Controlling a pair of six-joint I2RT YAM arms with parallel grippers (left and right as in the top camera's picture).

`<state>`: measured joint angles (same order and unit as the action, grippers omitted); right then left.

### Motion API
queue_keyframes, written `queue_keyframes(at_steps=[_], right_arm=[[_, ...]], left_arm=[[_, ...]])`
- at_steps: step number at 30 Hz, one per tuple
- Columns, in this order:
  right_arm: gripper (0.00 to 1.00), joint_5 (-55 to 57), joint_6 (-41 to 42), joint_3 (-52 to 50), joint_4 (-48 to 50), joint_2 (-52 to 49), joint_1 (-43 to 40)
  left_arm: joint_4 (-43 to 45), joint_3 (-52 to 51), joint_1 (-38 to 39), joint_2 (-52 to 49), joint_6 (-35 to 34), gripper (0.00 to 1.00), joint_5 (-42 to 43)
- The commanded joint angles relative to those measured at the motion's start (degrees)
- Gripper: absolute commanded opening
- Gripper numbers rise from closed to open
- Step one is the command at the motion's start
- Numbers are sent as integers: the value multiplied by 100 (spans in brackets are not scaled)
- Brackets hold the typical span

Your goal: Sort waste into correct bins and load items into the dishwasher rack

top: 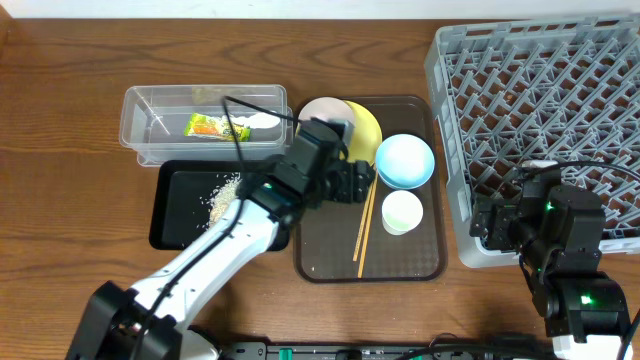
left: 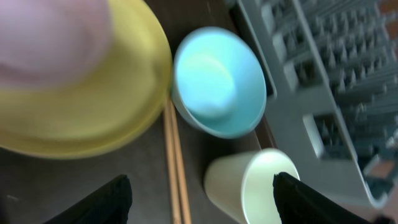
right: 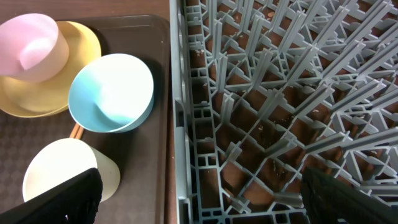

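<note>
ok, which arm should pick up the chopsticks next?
Probably left. The left hand is open right above the chopsticks on the brown tray. The right hand sits over the rack edge, farther off.

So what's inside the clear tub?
A green-and-orange snack wrapper and a white crumpled bit lie in the clear tub. The left arm hides one corner.

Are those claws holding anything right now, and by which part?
Nothing is held. The left gripper is open above the cup and chopsticks; the right gripper is open over the rack edge.
</note>
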<state>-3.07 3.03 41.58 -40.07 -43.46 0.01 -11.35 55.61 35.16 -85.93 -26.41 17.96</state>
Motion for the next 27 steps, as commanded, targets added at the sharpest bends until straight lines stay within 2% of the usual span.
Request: queue_keyframes(at_steps=[1, 5, 9, 13, 17, 22, 25, 27], right_arm=[[99, -39, 76, 101, -4, 7, -90], [99, -39, 76, 101, -4, 7, -90], [99, -42, 79, 101, -22, 7, -90], [99, -44, 79, 101, -28, 7, -90], [99, -42, 197, 101, 22, 7, -90], [99, -44, 256, 101, 61, 7, -90], [99, -341, 251, 96, 96, 4, -90], [99, -968, 245, 74, 203, -31, -90]], left_arm=[[11, -109, 328, -258, -238, 75, 151], [157, -109, 640, -632, -243, 73, 101], [131, -109, 793, -1078, -240, 58, 46], [107, -109, 774, -1311, -240, 28, 46], [63, -107, 527, -1102, -243, 6, 101], [39, -107, -151, -520, -361, 6, 1119], [105, -107, -750, -317, -994, 6, 1847], [321, -107, -1139, -330, -1353, 6, 2490]])
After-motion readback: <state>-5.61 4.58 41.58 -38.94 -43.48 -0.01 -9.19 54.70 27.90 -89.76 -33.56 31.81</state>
